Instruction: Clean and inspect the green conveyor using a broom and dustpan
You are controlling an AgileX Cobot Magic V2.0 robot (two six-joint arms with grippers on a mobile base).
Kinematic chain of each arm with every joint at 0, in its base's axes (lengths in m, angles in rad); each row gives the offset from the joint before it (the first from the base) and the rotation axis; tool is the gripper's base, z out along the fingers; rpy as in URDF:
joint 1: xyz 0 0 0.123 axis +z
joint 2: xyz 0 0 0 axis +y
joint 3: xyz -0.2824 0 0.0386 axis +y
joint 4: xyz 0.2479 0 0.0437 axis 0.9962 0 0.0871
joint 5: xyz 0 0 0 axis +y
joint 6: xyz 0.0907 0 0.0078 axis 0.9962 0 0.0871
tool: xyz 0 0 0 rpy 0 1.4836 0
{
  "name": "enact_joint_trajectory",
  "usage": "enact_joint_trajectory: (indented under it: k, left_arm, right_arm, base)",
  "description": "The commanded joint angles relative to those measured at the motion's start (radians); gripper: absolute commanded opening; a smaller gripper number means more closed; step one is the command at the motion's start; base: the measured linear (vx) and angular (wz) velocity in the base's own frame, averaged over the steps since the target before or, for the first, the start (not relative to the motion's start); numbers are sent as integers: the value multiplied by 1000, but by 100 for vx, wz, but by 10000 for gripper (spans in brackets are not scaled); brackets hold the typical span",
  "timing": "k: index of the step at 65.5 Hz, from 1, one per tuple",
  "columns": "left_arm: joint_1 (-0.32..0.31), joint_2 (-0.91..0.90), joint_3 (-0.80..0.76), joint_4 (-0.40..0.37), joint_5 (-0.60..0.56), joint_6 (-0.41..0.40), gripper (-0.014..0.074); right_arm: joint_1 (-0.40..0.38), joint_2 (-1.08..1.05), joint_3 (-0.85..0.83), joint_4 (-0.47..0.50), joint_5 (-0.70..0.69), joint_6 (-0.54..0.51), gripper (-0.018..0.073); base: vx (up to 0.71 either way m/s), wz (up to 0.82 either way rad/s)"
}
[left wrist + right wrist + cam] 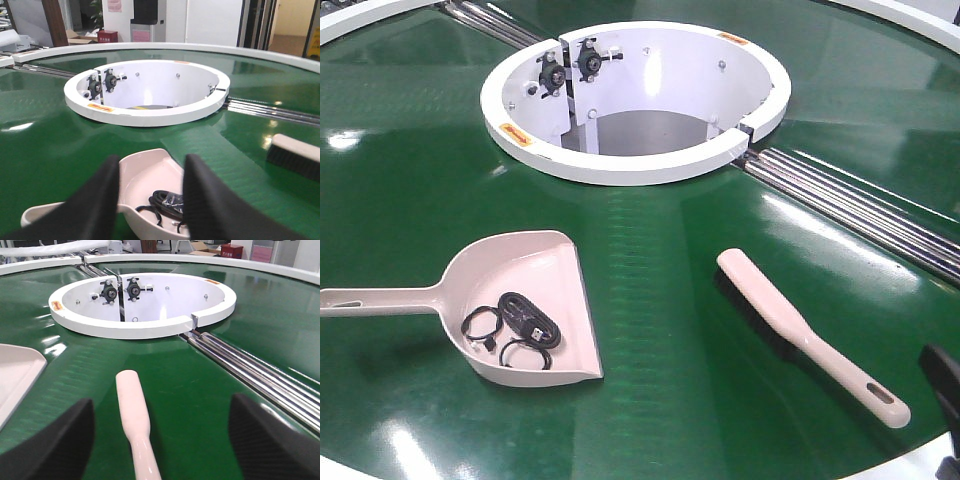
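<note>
Fingers (45,440) of right arm are wide open, holding nothing, w/ broom (134,412) handle ahead of and below them, long axis pointing away. Left fingers (100,195) open, empty, short of dustpan (145,172) on green conveyor (650,330).

In the front view, the dustpan (525,310) handle is running off the picture's left edge, and a dark gripper part is barely showing at the right edge. In the left wrist view, blurred black fingers (92,205) are covering part of the dustpan and the black cable bundle (167,202) inside; the broom (295,156) is being cut off at the right edge. In the right wrist view, the broom's handle end is running off the bottom edge.
</note>
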Motion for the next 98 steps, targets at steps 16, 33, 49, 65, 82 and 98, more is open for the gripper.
enact_joint_trajectory:
  k: [16,33,49,65,82,98]
  left_arm:
    - [0,10,-25,-32,-130,-7,-7]
    - [0,10,-25,-32,-137,-8,-8]
    - [0,10,-25,-32,-137,-8,-8]
    - [0,6,-9,9,-161,-8,-8]
    - [21,-115,148,432,-189,-436,-8]
    - [116,-259,313,403,-228,-448,-8]
  right_arm:
    - [-5,5,-29,43,-135,-12,-10]
    - [-5,5,-29,64,-134,-13,-8]
    - [-5,5,-29,64,-134,-13,-8]
    - [-5,5,-29,64,-133,-13,-8]
    - [-5,5,-29,64,-133,-13,-8]
    - [-5,5,-29,64,-130,-13,-8]
  base:
    - [0,0]
    - [0,0]
    - [0,0]
    - [0,0]
    - [0,0]
    - [0,0]
